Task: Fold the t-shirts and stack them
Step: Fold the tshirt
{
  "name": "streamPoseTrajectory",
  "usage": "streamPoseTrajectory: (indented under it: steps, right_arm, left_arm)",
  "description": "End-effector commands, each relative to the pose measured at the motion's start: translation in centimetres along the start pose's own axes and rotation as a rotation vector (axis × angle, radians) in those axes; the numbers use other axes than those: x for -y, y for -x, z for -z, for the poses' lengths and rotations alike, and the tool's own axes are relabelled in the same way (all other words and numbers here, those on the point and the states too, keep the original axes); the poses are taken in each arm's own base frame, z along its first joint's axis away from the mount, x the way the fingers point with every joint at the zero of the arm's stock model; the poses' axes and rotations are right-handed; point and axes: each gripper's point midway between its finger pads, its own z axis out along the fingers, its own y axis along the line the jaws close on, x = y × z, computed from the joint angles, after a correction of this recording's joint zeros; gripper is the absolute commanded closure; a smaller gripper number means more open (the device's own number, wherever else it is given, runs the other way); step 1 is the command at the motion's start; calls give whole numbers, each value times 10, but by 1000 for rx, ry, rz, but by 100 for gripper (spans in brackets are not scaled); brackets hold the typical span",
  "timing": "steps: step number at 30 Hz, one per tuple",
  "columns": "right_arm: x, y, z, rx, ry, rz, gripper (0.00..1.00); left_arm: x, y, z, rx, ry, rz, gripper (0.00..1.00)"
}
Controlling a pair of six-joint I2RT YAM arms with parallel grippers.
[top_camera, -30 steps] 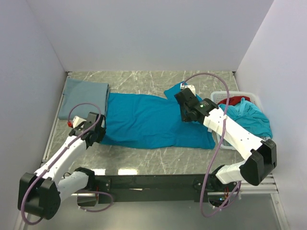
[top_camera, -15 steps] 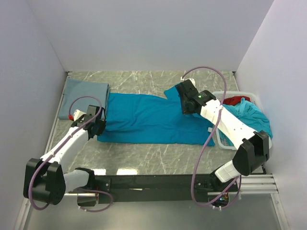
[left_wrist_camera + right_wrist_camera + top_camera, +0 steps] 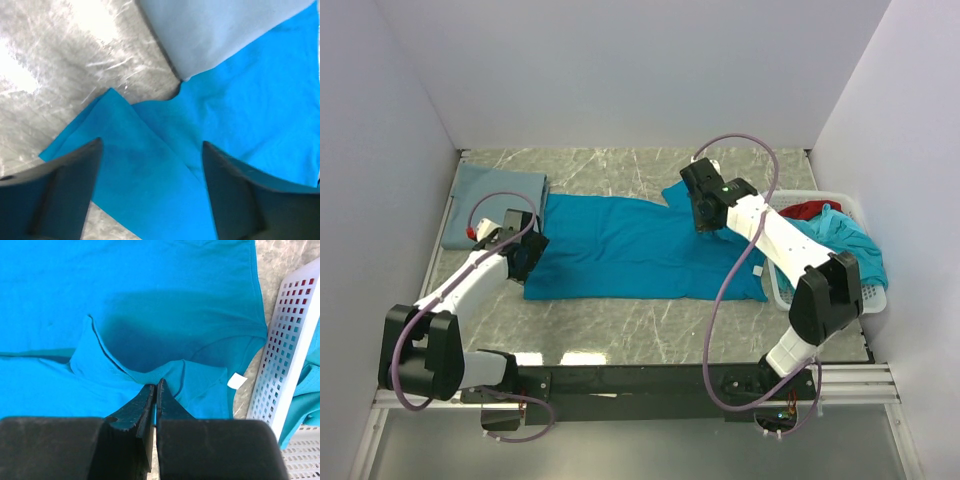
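A bright teal t-shirt lies spread across the middle of the table, its near edge folded over. My left gripper hovers open over its left end. In the left wrist view the gripper has nothing between its fingers, and a folded teal corner lies flat below. My right gripper is at the shirt's right end. In the right wrist view it is shut on a raised fold of the teal shirt. A duller grey-blue t-shirt lies folded at the back left.
A white perforated basket at the right holds more teal shirts and a red one; its wall is just right of the right gripper. White walls enclose three sides. Bare marble table lies along the near edge.
The left gripper has opened and let go of the teal shirt's left end. Both grippers moved toward the back, and the shirt's near edge now lies further back.
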Motion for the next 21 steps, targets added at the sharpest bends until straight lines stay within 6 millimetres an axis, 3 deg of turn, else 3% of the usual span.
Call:
streamPoseTrajectory:
  steps: [1, 9, 17, 19, 20, 21]
  right_arm:
    - [0, 26, 0, 57, 5, -29, 99]
    - [-1, 31, -13, 47, 6, -31, 98]
    - [7, 33, -41, 0, -38, -55, 95]
    - [6, 33, -51, -10, -43, -52, 82]
    - [6, 34, -56, -16, -41, -54, 70]
    - [6, 33, -65, -32, -47, -51, 52]
  left_arm:
    - [26, 18, 8, 46, -67, -11, 11]
    - [38, 15, 13, 15, -122, -51, 7]
    - [43, 17, 21, 10, -142, -74, 4]
    - [42, 16, 21, 4, -138, -84, 0]
    - [45, 17, 23, -1, -146, -86, 1]
    - [44, 15, 22, -10, -139, -93, 0]
